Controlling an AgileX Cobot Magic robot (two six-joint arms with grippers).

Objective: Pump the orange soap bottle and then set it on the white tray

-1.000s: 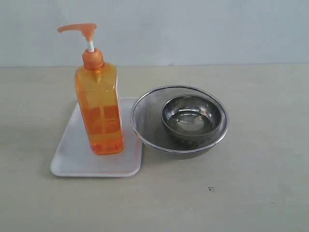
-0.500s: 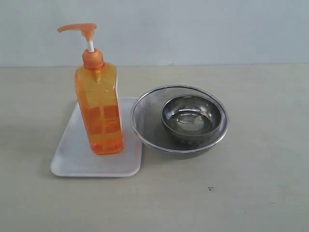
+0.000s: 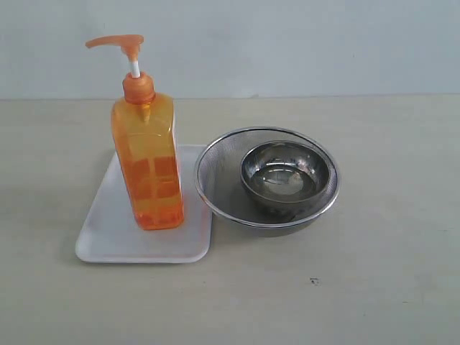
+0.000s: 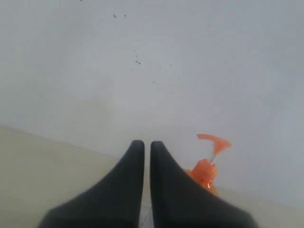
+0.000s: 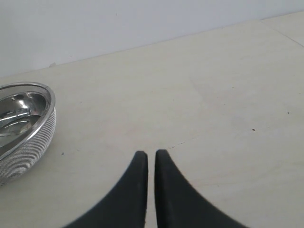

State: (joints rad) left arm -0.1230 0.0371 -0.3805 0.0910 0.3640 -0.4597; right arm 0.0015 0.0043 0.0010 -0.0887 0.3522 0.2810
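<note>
Looks finished, pumping unverifiable, with bottle [image 3: 147,165] upright on tray [image 3: 108,233] toward desk's left edge and left gripper [image 4: 147,145], right gripper [image 5: 151,154] both pressed together, empty, off the bottle.

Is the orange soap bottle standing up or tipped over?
Upright: the orange soap bottle stands on the white tray, pump on top.

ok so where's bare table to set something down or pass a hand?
Free: table right of the mesh bowl; the strip in front of the white tray and bowl; left of the tray. Crowded: no gap shows between tray and mesh bowl; orange soap bottle stands on the tray.
</note>
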